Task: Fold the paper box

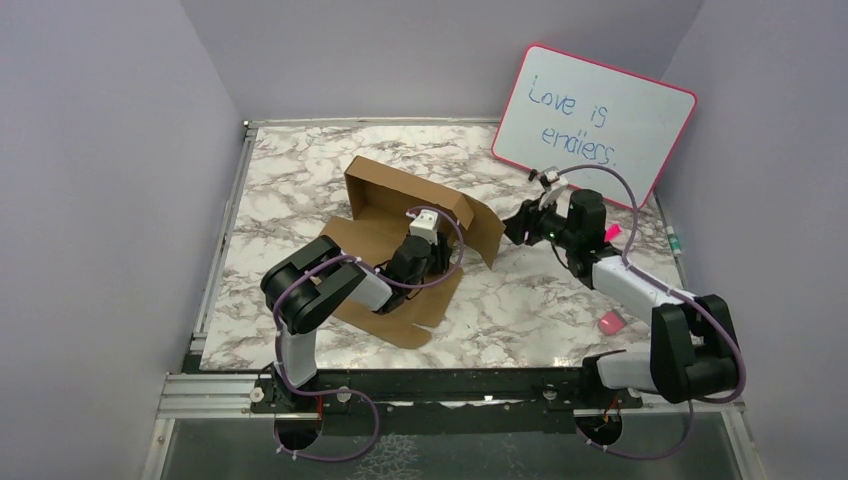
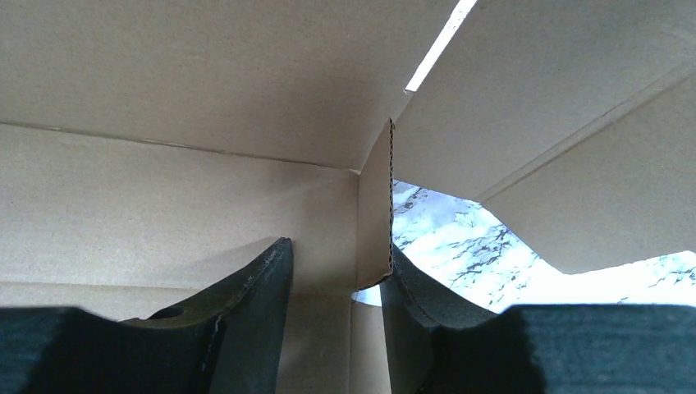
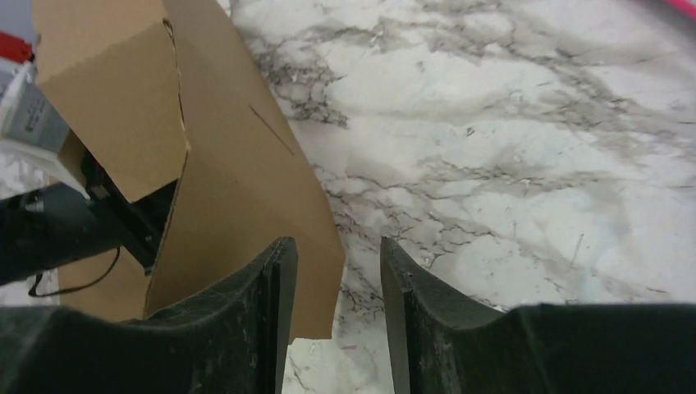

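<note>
Currently the box (image 1: 372,222) is seen half-formed near the middle of the surface (image 1: 560,300), slightly left of centre. Its long axis is laid across the surface, slanted from back-left to front-right. One long wall (image 1: 400,185) is raised at the far side, so the open inside is turned toward the arms. An unfolded panel (image 1: 390,312) is spread flat on the near-left side. A side flap (image 1: 487,238) is stood up at the right end, angled outward toward the right arm.

The left end effector (image 1: 430,250) is placed inside the box and pointed at its back-right corner. In the left wrist view the jaws are parted to a moderate gap and nothing is clamped between them; the box's cardboard and a sliver of the marble surface are seen through the gap. The cut edge of a short upright tab (image 2: 375,213) is seen just at the inner face of the right finger (image 2: 427,320); contact cannot be confirmed.

The right end effector (image 1: 514,228) is held just beside the flap, outside the box. Its jaws are likewise parted about halfway and nothing is gripped. In the right wrist view the flap's lower corner is seen beyond the left finger (image 3: 238,328).

A whiteboard (image 1: 600,120) is leaned at the back-right, well apart from the box.
</note>
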Action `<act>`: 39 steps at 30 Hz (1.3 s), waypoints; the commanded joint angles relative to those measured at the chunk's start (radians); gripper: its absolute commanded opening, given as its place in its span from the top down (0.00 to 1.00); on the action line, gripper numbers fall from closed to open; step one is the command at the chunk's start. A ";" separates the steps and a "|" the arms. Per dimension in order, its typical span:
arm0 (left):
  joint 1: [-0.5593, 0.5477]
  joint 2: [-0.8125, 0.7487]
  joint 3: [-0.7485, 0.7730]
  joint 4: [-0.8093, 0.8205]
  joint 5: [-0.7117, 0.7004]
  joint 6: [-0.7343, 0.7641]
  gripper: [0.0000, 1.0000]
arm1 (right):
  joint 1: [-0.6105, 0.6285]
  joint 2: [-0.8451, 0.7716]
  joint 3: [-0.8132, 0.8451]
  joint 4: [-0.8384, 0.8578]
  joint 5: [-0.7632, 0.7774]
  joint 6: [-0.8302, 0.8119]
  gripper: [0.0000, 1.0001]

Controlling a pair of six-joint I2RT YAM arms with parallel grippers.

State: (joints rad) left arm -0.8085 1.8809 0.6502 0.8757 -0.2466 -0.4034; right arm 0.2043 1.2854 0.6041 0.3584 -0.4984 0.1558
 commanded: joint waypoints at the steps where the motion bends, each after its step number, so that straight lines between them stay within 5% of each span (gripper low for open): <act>1: 0.002 -0.008 -0.009 -0.020 0.064 -0.014 0.56 | 0.001 0.082 0.040 0.034 -0.191 -0.007 0.51; 13: 0.003 0.005 0.004 -0.019 0.095 -0.018 0.56 | 0.056 0.236 0.044 0.254 -0.358 0.139 0.44; 39: 0.009 -0.164 -0.036 -0.049 0.136 -0.027 0.49 | 0.124 0.385 0.020 0.501 -0.331 0.246 0.42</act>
State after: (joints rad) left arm -0.8040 1.7641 0.6250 0.8326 -0.1452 -0.4156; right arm 0.3218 1.6405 0.6228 0.7959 -0.8135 0.3962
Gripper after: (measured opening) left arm 0.506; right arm 0.577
